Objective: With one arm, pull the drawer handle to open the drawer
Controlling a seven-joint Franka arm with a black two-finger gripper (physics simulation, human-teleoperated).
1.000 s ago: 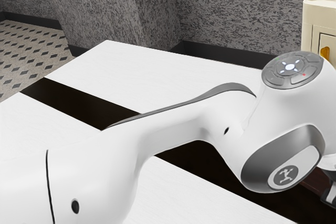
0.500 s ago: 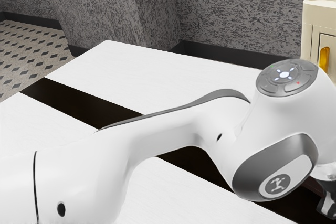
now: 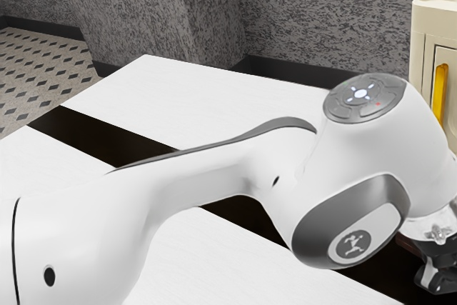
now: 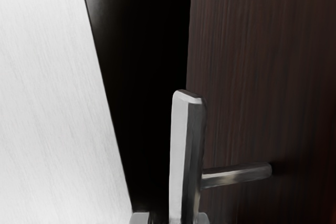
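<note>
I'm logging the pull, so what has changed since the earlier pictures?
My arm and pincer moved toward the exterior view's left, uncovering more of the yellow handle on the cream cabinet. Whether the grip changed, I can't tell. The cabinet and white tabletop stayed put.

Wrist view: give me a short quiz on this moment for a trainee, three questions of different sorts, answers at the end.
1. True or false: a post joins the metal handle to the wood-grained panel.

2. Multiple choice: what colour is the flat surface across the dark strip from the panel?
A) Green
B) White
C) Red

3. Fill in the missing word: the handle's bar runs ____ the two fingers.

Key: 1. True; 2. B; 3. between
</note>
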